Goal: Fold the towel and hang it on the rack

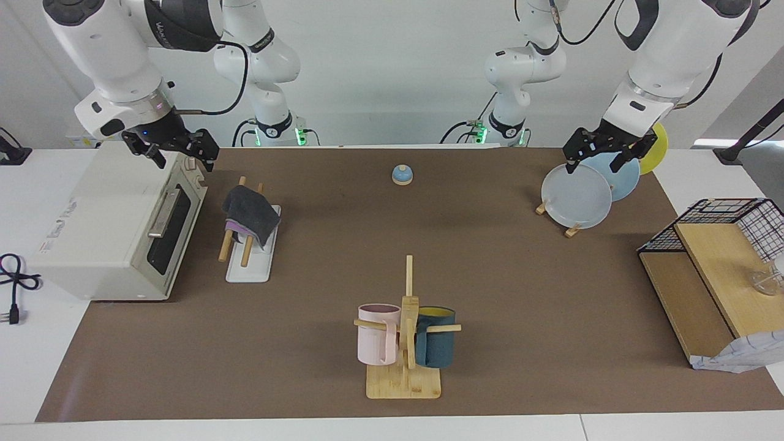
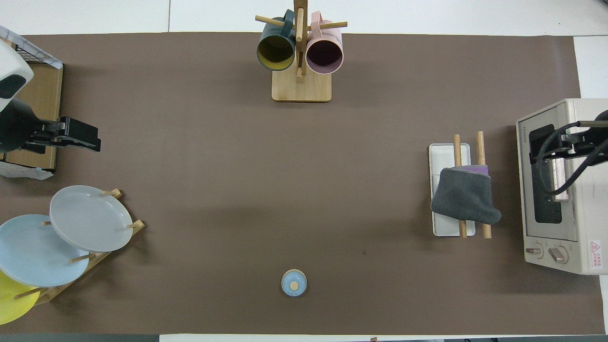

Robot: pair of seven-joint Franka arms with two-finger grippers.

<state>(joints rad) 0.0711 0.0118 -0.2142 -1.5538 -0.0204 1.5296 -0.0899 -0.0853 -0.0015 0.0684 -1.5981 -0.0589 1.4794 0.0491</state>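
Towel (image 1: 250, 213): soft, fleecy cloth, folded, dark grey face outward with a strip of purple showing at one edge; draped over both rods of the rack, sagging in loose folds toward the robots' end of the rods.
Rack (image 1: 248, 267): two parallel round rods of pale wood, slanted upward on a thin white frame; flat white rectangular base lying on the worktop, toward the right arm's end, just beside the oven.
Oven (image 1: 110, 226): boxy cream metal toaster oven with a dark glass door, a bar handle and two round knobs; its front faces the rack.
Right tool (image 1: 177, 152): black, raised over the oven's top corner, apart from the towel; holding nothing, fingers seem spread.
Left tool (image 1: 603, 156): black, up beside the plate stand; empty, fingers parted; this arm waits.
Plates (image 1: 577, 196): smooth round discs, one grey-white, one pale blue, one yellow, leaning in a wooden peg stand at the left arm's end.
Mug tree (image 1: 407, 343): bamboo post with pegs on a square bamboo base; a pink mug and a dark blue mug hang on it, farther from the robots than the rack.
Bell (image 1: 402, 175): small blue dome with a wooden knob, near the robots, mid-worktop.
Worktop (image 1: 490, 275): matte brown mat over white.
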